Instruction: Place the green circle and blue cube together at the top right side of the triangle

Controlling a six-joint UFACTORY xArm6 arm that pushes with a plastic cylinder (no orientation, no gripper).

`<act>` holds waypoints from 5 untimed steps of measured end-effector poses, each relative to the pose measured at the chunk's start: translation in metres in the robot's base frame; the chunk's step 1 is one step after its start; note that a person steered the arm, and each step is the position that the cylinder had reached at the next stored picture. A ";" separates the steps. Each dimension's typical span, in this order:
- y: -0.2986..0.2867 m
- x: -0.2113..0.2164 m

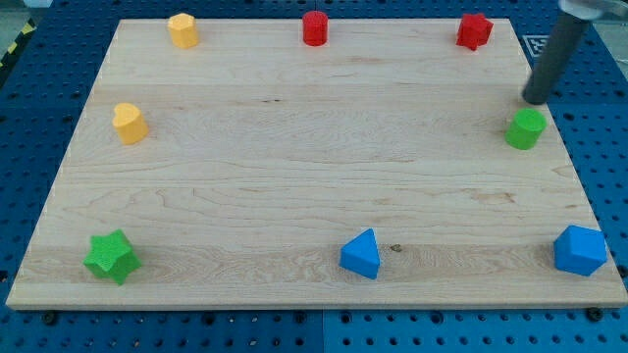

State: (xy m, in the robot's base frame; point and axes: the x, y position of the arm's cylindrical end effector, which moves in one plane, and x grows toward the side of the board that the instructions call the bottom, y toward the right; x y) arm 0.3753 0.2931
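The green circle (526,128) sits near the board's right edge, in the upper half. The blue cube (580,250) sits at the bottom right corner. The blue triangle (361,254) sits at the bottom, right of centre. My tip (536,101) is at the end of the dark rod, just above the green circle and slightly to its right, very close to it; I cannot tell whether it touches.
A green star (111,257) sits at the bottom left. Two yellow blocks sit at the left (130,123) and top left (183,29). Red blocks sit at the top middle (315,27) and top right (474,30). The wooden board (294,167) lies on a blue perforated table.
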 end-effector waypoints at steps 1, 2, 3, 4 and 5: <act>0.003 0.022; -0.006 0.023; -0.025 0.029; -0.045 0.045; -0.068 0.062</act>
State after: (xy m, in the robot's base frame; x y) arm 0.4373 0.2253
